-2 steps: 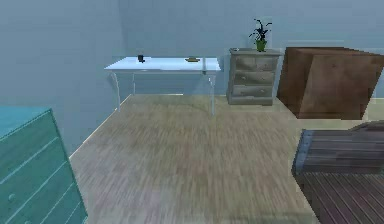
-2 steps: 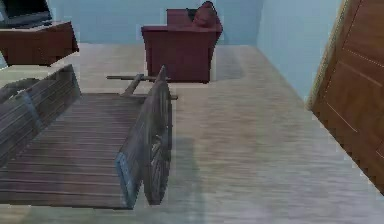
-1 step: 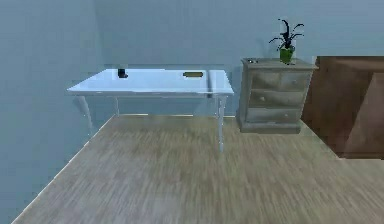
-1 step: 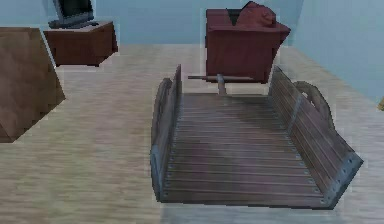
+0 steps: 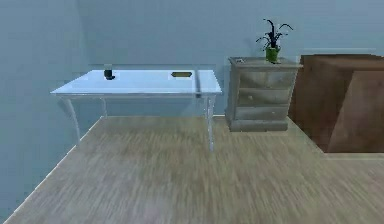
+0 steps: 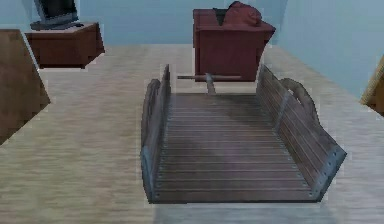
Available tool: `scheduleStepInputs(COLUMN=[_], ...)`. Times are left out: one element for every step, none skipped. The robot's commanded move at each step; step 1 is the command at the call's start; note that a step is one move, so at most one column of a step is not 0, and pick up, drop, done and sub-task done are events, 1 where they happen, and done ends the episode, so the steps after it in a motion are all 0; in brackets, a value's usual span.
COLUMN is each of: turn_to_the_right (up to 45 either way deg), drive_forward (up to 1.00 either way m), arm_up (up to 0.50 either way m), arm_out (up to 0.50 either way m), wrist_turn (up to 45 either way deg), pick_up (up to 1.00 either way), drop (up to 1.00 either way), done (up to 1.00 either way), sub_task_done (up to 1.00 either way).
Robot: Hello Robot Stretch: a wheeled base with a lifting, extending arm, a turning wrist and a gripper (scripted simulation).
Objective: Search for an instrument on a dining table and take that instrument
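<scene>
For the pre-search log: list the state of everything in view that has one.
Dresser, drawers shut.
Potted plant, upright on the dresser.
Small dark object, standing on the table.
Television, screen dark, on its stand.
Armchair, upright, cushion on it.

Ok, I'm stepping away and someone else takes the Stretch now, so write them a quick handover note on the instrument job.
The pale table stands ahead, in the forward view's left half. On it lie a small dark thing toward the view's left and a flat brownish thing farther right; too small to tell which, if either, is the instrument.
Done: table found.
Left: drive closer, pick out the instrument, take it.
</scene>
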Motion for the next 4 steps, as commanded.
scheduleStepInputs(turn_to_the_right=[0.0,39.0,0.0,3.0], drive_forward=[0.50,0.00,1.00,0.00], arm_up=[0.00,0.00,0.00,0.00], arm_out=[0.00,0.00,0.00,0.00], wrist_turn=[0.0,0.0,0.0,0.0], pick_up=[0.00,0.00,0.00,0.00], drop=[0.00,0.00,0.00,0.00], done=[0.00,0.00,0.00,0.00], sub_task_done=[0.00,0.00,0.00,0.00])
